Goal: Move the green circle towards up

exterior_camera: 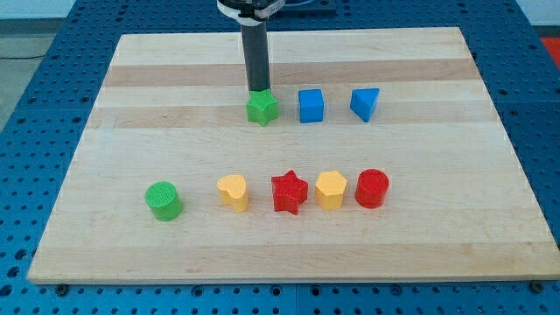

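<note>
Nearest the camera, a row of five blocks runs across the lower half of the wooden board. From the view's left these are: the green circle, a yellow heart, a red star, a yellow block of roughly hexagonal outline, and a red circle. The green circle stands apart at the left end; the red star, yellow block and red circle sit close together, nearly touching.

A second row lies nearer the view's top: a green star, a blue cube and a blue triangle, each clear of its neighbour.

The arm carries no gripper, so there is nothing to spread or clamp; it ends in a dark rod. My tip stands just behind the green star, at its top edge, apparently touching or very nearly so. It is well apart from the green circle, which lies down and to the view's left of it.

Assessment: the green circle shows no contact with the rod and sits level with the lower row, so the required upward move appears not yet begun. What remains, in my judgement, is the whole task: bring my tip round below the green circle, avoiding the yellow heart, then push toward the view's top.
</note>
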Robot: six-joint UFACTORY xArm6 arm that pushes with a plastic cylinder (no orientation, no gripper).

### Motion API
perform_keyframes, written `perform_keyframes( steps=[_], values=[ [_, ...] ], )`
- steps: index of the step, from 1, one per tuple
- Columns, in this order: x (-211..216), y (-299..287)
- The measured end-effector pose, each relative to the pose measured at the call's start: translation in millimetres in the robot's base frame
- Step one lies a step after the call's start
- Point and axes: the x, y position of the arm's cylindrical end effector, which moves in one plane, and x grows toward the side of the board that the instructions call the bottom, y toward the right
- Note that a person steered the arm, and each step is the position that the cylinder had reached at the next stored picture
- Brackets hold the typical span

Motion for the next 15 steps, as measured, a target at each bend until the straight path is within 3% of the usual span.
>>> perform_keyframes(
  steps=[3, 4, 6, 7, 9, 15],
  values=[
    [-5.9, -9.6],
    [-11.5, -86.3],
    [109.2, -250.3],
    [164.1, -248.7],
    [268.3, -113.7],
    [145.9, -119.8]
  ],
)
